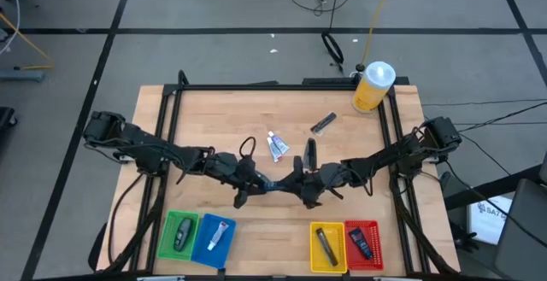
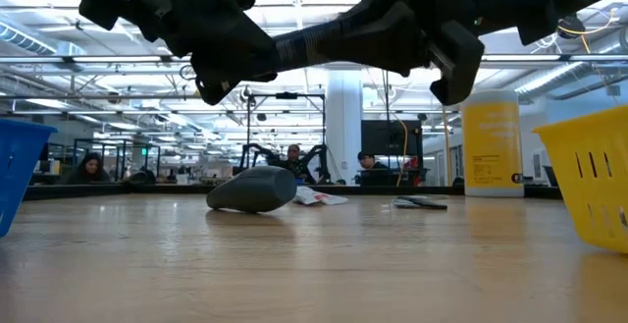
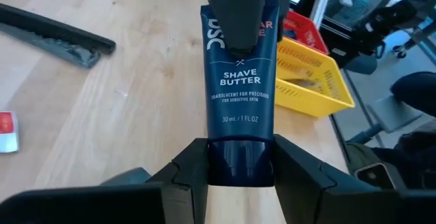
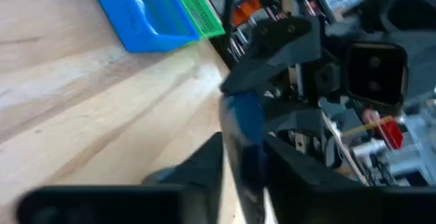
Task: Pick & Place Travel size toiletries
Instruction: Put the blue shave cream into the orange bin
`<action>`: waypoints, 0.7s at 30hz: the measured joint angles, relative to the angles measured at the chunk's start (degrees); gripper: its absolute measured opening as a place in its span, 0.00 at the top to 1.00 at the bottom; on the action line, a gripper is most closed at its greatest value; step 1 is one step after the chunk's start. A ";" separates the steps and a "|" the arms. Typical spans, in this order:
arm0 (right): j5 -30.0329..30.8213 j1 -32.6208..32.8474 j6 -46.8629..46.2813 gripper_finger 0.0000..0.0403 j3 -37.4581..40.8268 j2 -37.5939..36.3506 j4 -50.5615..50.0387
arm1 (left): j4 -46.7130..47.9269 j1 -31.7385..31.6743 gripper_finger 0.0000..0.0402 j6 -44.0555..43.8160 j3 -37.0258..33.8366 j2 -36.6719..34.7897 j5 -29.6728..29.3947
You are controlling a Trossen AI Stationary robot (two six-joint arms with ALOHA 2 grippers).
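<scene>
A dark blue tube labelled shave butter (image 1: 274, 185) is up in the air between my two grippers, above the middle of the table. My left gripper (image 1: 249, 181) is shut on its cap end and my right gripper (image 1: 302, 183) is shut on the opposite end. On the table beneath them lies a dark grey oval bottle (image 2: 253, 188), and behind them lie two small whitish tubes and a slim dark stick (image 1: 323, 124). Each of the four bins at the near edge holds one item. My left gripper (image 3: 240, 157) pinches the tube's dark cap end (image 3: 240, 169) between its two fingers, level, from the table's left, along the tube. The tube is lifted clear (image 2: 314, 43). My right gripper (image 4: 245, 166) holds the tube's flat far end (image 3: 212, 33) from the table's right, one finger (image 3: 235, 6) lying over it. The tube stays level.
Green (image 1: 178, 234) and blue (image 1: 214, 237) bins sit at the near left, yellow (image 1: 327, 245) and red (image 1: 363, 242) bins at the near right. A large yellow bottle with a white cap (image 1: 373, 86) stands at the far right corner. People sit beyond the table (image 2: 294, 156).
</scene>
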State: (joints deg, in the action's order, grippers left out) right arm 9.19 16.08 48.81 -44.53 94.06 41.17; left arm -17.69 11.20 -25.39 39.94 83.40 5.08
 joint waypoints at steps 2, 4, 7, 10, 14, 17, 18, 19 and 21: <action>1.50 0.12 -0.77 0.92 0.00 0.00 -0.22 | -0.28 0.00 0.67 1.32 -0.03 0.02 -0.60; 2.89 0.38 -1.44 0.96 -0.01 -0.07 -0.69 | -1.41 -0.04 0.63 3.79 -0.09 0.02 -0.61; 6.05 1.35 -3.46 0.95 0.02 0.04 -2.15 | -4.97 -1.08 0.54 6.79 -0.01 -0.13 0.48; 9.27 3.17 -7.19 0.96 0.02 -1.28 -4.91 | -5.01 -2.88 0.42 8.91 0.00 -1.94 4.54; 13.32 6.40 -15.77 0.98 -0.04 -6.22 -15.90 | -1.36 -4.72 0.29 10.57 0.05 -4.76 3.29; 14.56 8.38 -26.59 0.98 -3.84 -12.17 -32.82 | 0.55 -4.13 0.24 14.68 0.02 -5.46 -4.95; 14.30 8.91 -31.24 0.98 -6.16 -14.14 -39.48 | 0.96 -3.62 0.23 15.93 0.02 -5.45 -8.51; 12.58 9.21 -36.23 0.97 -8.94 -15.64 -46.69 | 0.86 -3.09 0.22 16.97 0.02 -5.19 -12.14; 5.67 9.49 -47.77 0.97 -14.59 -17.98 -61.18 | -2.41 -2.04 0.22 18.52 0.02 -3.54 -19.00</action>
State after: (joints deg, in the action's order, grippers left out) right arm 14.86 25.56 1.05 -59.12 76.08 -20.01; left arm -20.11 9.16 -6.86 39.97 79.86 -13.92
